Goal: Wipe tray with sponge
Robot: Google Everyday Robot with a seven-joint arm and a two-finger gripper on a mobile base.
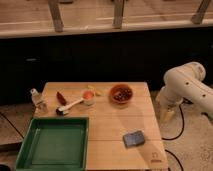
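Nearest, the green tray [52, 145] sits at the front left corner of the table [112, 125], its left rim reaching past the table's edge. The blue-grey sponge [134, 138] lies flat near the front right, apart from the tray, with bare wood between them. The tool [168, 114] hangs pointing down just off the table's right edge, beyond the sponge and to its right, apart from it; whether it is parted or closed cannot be told. The middle of the table is open wood. Farther back lie a white-handled brush [70, 106] just behind the tray, a small cup [88, 97], a red bowl [121, 94], a dark red item [61, 96], and a clear bottle [37, 98] at the left edge. A dark wall stands behind.
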